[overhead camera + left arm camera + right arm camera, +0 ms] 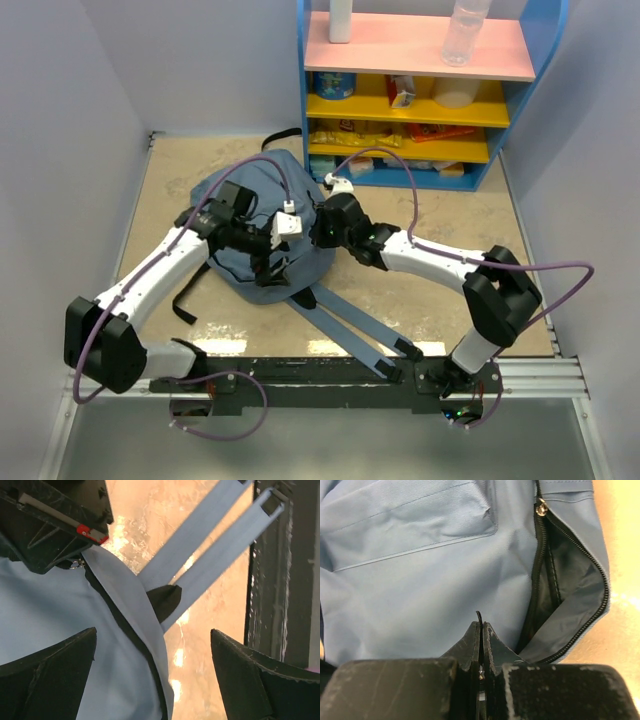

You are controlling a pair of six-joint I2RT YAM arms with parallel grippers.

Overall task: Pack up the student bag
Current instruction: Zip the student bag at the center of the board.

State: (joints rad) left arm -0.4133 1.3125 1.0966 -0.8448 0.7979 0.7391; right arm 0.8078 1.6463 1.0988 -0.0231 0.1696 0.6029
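Note:
The grey-blue student bag (228,272) lies on the left half of the table, its two shoulder straps (352,330) trailing toward the near rail. My left gripper (270,255) is open and empty over the bag's near edge; in the left wrist view (153,630) its jaws straddle the bag's rim (50,610), with the straps (210,565) beyond. My right gripper (318,228) is over the bag's right side. In the right wrist view (482,624) it is shut on a thin black zipper pull (479,615). A zipper (540,570) beside it is partly open, showing dark lining.
A blue shelf unit (520,100) with bottles and packets stands at the back right. A black rail (330,372) runs along the near edge. White walls close in the left and right sides. A thin black webbing strap (183,300) lies left of the bag.

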